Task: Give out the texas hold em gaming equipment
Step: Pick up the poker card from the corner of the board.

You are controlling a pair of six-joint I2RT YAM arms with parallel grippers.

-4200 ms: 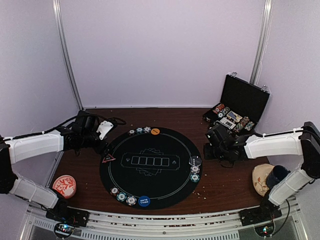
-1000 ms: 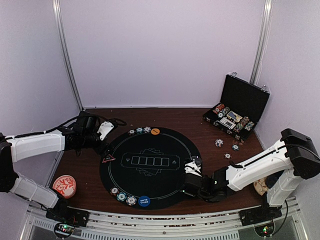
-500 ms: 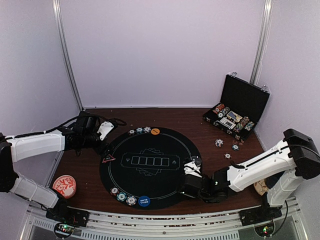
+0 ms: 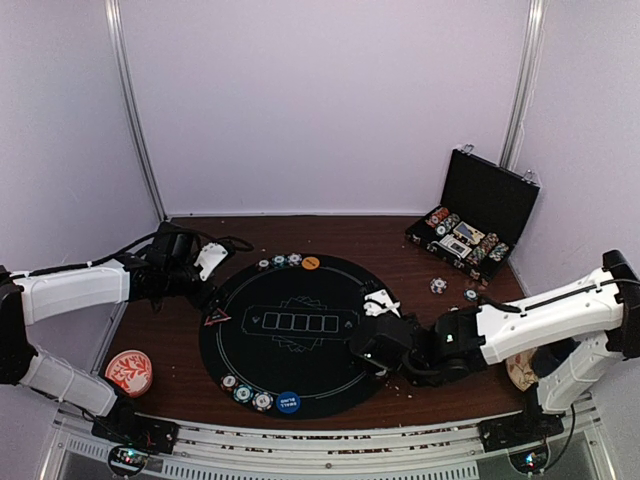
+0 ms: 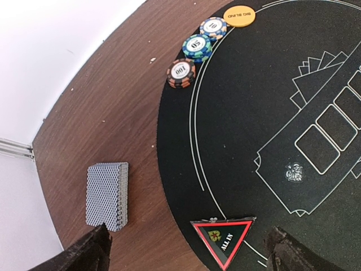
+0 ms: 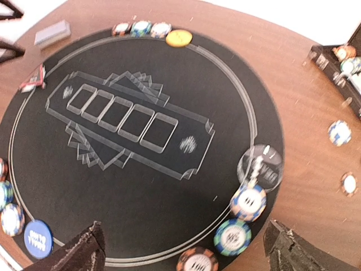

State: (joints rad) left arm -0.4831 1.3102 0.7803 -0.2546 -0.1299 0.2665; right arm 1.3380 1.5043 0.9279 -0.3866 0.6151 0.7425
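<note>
My right gripper [image 6: 189,257] hangs open over the right edge of the round black mat [image 4: 300,362], holding nothing. Below it in the right wrist view lie a clear button disc [image 6: 260,166] and three poker chips in a row: blue-white [image 6: 248,201], green [image 6: 232,237] and orange [image 6: 197,262]. My left gripper [image 5: 192,257] is open above the mat's left edge, with the red triangle marker [image 5: 223,240] between its fingers but untouched. A grey-backed card deck [image 5: 106,195] lies on the wood beside it. Three chips [image 5: 196,48] and an orange button [image 5: 238,15] sit at the mat's far edge.
An open black case [image 4: 470,215] with chips and cards stands at the back right. Three loose chips [image 4: 455,297] lie on the wood near it. More chips [image 4: 245,393] and a blue button [image 4: 288,402] sit at the mat's near edge. A red-and-white dish [image 4: 129,371] is front left.
My right gripper has opened wide and lifted away from the mat's right edge, shifting slightly left; the chips stay lying there. The left arm has not moved.
</note>
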